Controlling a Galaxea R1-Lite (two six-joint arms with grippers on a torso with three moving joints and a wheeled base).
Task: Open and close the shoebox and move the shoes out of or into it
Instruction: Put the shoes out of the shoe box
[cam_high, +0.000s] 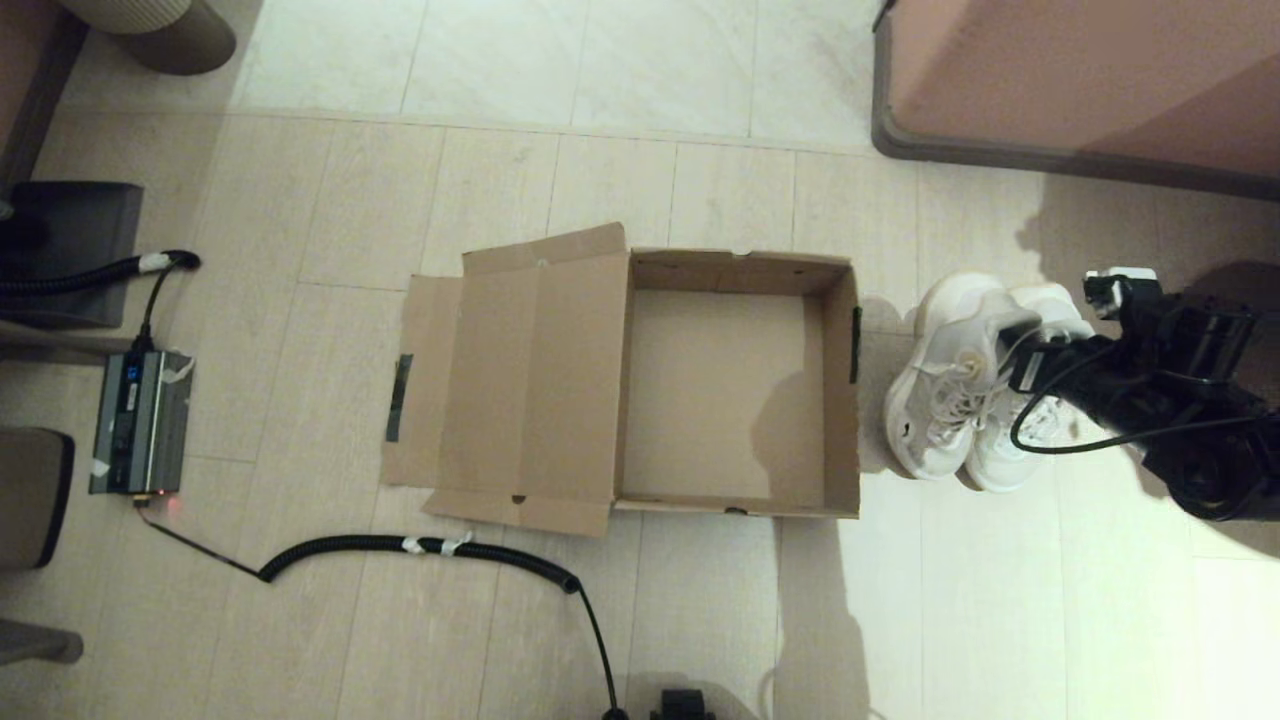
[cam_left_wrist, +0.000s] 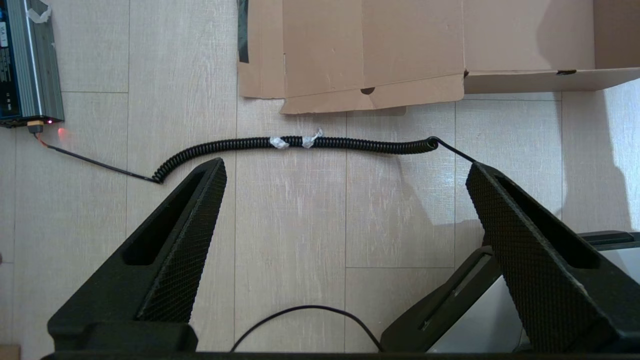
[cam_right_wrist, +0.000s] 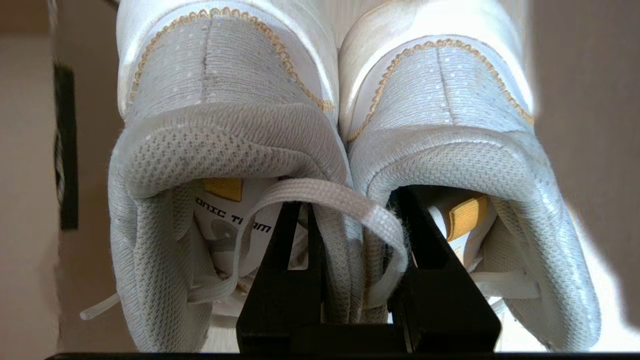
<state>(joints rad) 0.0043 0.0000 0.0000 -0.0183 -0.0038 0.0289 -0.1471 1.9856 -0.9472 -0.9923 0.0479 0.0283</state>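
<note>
The brown cardboard shoebox (cam_high: 842, 400) lies open and empty on the floor, its hinged lid (cam_high: 530, 380) folded flat out to its left. The white sneakers (cam_high: 950, 400) sit side by side just right of the box, heels away from me. My right gripper (cam_right_wrist: 350, 200) has one finger inside each shoe and is shut on their two inner collars, with a loose lace looped over the fingers. In the head view that gripper (cam_high: 1020, 355) reaches in from the right. My left gripper (cam_left_wrist: 345, 165) hangs open over bare floor near the box's front edge (cam_left_wrist: 525, 80), holding nothing.
A coiled black cable (cam_high: 430, 548) runs along the floor in front of the lid to a grey power unit (cam_high: 140, 420) at the left. A pinkish piece of furniture (cam_high: 1080, 90) stands at the back right. A dark block (cam_high: 70, 250) sits far left.
</note>
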